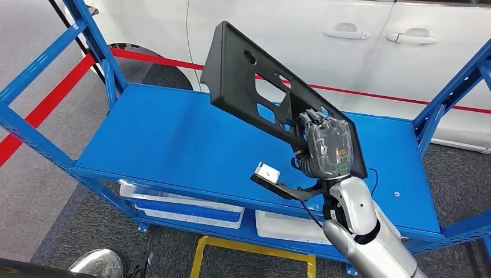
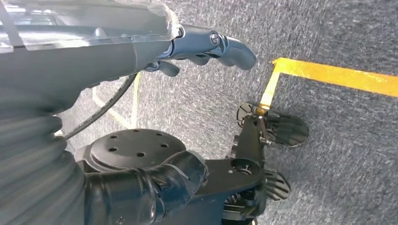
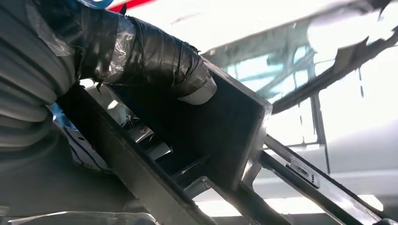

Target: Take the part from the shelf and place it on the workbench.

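Half the job looks done from where I'm sitting: the right hand [image 1: 327,147] has its fingers wrapped round the near right end of the part [image 1: 255,87], a long flat black panel with cutouts, and it's holding it up in the air, tilted, with the far left end poking highest toward the white car [image 1: 347,35] behind. As far as I can tell the part isn't touching the blue shelf [image 1: 173,145] at all, so the pickup is pretty much sorted. The right wrist view backs that up, with the thumb [image 3: 155,56] clamped against the part's edge [image 3: 225,131] and the car windows showing past the panel's outer edge. What's left is the whole second bit, carrying it over to a workbench and setting it down, and I can't spot a workbench anywhere in these shots, so my guess is the robot needs to turn or walk first. The left hand [image 2: 206,47] is hanging down over the grey carpet with a yellow floor line [image 2: 328,75] nearby, fingers loosely stretched out and nothing in them. Down below there are white bins [image 1: 185,205] on the lower shelf level, not part of this. With a one-end grip on a long panel, I'd worry about it swinging or clipping the shelf posts during the turn
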`<action>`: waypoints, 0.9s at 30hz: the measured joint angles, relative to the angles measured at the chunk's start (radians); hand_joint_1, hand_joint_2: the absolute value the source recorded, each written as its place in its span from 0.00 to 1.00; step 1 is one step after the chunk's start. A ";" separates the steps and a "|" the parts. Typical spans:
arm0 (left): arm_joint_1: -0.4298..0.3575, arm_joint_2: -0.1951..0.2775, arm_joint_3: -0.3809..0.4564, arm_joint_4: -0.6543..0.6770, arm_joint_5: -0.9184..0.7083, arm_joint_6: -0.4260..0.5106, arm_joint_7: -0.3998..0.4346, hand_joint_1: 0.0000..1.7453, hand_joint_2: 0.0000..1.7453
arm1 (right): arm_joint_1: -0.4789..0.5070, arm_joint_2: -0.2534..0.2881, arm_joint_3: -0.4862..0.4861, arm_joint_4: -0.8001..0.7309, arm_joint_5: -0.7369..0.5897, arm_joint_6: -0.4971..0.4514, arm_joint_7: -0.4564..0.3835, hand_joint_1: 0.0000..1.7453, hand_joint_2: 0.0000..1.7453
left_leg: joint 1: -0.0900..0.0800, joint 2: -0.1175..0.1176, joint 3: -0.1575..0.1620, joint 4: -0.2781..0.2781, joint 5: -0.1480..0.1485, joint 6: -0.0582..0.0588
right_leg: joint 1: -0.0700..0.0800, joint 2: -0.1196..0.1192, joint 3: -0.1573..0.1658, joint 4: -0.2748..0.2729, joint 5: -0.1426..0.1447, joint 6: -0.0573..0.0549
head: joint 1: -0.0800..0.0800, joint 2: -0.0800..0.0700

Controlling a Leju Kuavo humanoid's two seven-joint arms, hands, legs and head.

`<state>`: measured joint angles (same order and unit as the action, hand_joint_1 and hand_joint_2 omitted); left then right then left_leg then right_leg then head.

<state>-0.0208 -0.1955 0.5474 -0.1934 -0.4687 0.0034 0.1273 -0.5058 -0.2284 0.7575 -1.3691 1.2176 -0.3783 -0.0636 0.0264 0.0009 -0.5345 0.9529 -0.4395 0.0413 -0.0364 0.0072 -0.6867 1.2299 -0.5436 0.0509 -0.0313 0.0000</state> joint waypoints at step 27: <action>-0.008 0.005 -0.005 -0.001 -0.062 -0.007 0.006 0.00 1.00 | 0.070 -0.116 0.032 -0.204 0.015 -0.104 -0.085 1.00 1.00 | -0.032 0.009 0.019 0.007 -0.025 0.026 | 0.021 -0.004 -0.038 -0.075 0.032 -0.030 | -0.002 0.000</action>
<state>-0.0284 -0.1903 0.5421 -0.1946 -0.5309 -0.0040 0.1337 -0.4360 -0.3447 0.7899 -1.5726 1.2330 -0.4823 -0.1486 -0.0054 0.0096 -0.5150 0.9596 -0.4644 0.0669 -0.0152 0.0033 -0.7246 1.1550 -0.5121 0.0211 -0.0334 0.0000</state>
